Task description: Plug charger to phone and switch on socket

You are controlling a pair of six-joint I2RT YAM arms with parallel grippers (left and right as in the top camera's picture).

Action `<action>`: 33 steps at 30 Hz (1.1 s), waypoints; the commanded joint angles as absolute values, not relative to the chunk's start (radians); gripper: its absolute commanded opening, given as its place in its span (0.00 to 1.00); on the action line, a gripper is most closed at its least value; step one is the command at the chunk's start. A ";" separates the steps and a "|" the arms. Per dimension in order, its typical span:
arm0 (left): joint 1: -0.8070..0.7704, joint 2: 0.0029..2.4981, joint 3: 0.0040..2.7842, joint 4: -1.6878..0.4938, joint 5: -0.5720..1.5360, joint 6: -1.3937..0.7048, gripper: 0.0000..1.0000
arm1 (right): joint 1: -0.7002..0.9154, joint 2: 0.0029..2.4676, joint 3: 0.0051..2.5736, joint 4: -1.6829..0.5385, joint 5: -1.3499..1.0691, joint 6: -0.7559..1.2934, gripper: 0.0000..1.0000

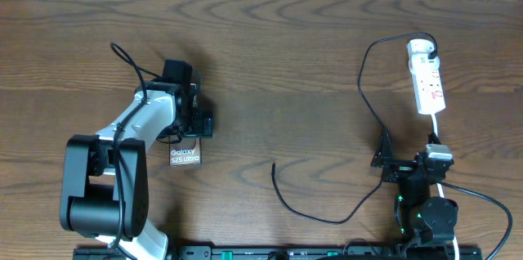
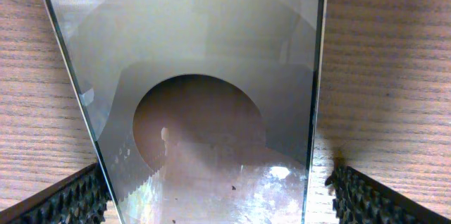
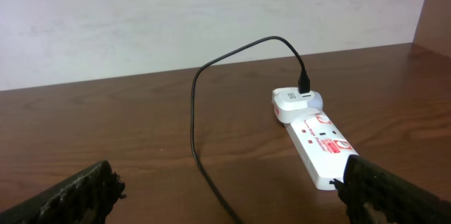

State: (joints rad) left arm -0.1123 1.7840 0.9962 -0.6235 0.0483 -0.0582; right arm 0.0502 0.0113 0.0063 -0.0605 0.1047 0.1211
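One flat dark phone, marked "Galaxy S25 Ultra", lies on the wood table, partly under the left gripper. A thin black charger loops from the long white socket.

Left wrist: bumpy black pads stand wide apart beside the shiny phone.

Right wrist: the right gripper is wide open and holds nothing.

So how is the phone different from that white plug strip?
The phone is dark and glossy; the power strip is white with red markings. The power strip has the black charger cable plugged into it; the phone does not, as the cable's free end lies apart from it. Both lie flat on the wooden table.
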 commanded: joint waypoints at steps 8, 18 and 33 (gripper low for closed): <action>-0.102 1.810 0.953 -0.646 -0.012 -0.047 0.98 | 0.054 0.006 0.006 -0.064 0.106 0.110 0.99; -0.087 1.810 0.953 -0.649 -0.028 -0.046 0.98 | 0.054 0.006 0.006 -0.064 0.106 0.110 0.99; -0.075 1.810 0.953 -0.648 -0.027 -0.050 0.98 | 0.054 0.006 0.006 -0.064 0.106 0.110 0.99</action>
State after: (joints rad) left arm -0.0856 1.7840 0.9962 -0.6357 0.0471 -0.0551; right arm 0.0502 0.0109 0.0063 -0.0608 0.1051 0.1211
